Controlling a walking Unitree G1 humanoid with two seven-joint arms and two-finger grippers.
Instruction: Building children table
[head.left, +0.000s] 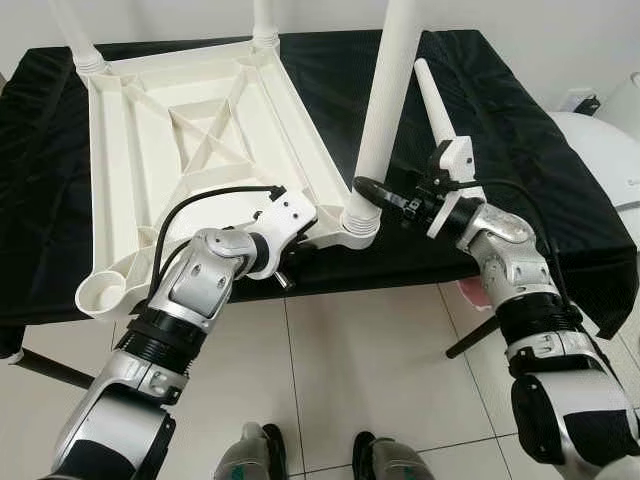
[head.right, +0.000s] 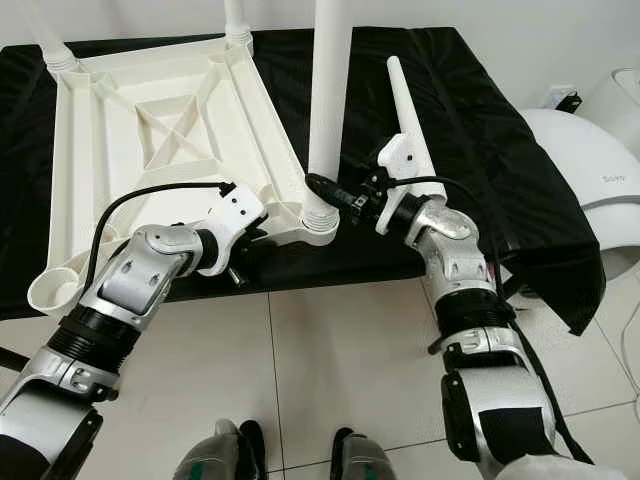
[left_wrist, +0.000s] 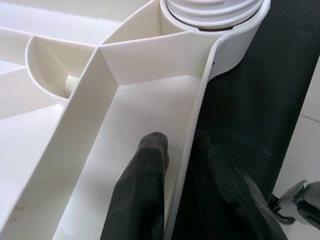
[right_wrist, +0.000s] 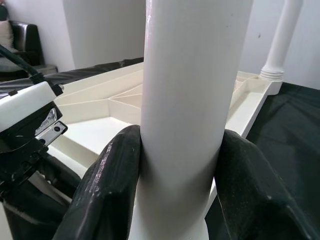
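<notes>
Three smooth white plastic legs stand in the upturned ribbed white plastic tabletop (head.left: 190, 150) on the black-draped desk (head.left: 540, 170). The right gripper (head.left: 372, 193) clasps the nearest leg (head.left: 390, 100); the left gripper (head.left: 300, 235) pinches the rim. One tapered leg (head.left: 435, 100) lies loose, its socket (head.left: 103, 292) unfilled.

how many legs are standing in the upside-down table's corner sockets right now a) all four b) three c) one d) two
b) Three white legs stand upright in the table top: two at the far corners and the near leg that the right gripper clamps, while the near-left socket is empty and a fourth leg lies loose on the black cloth.
</notes>
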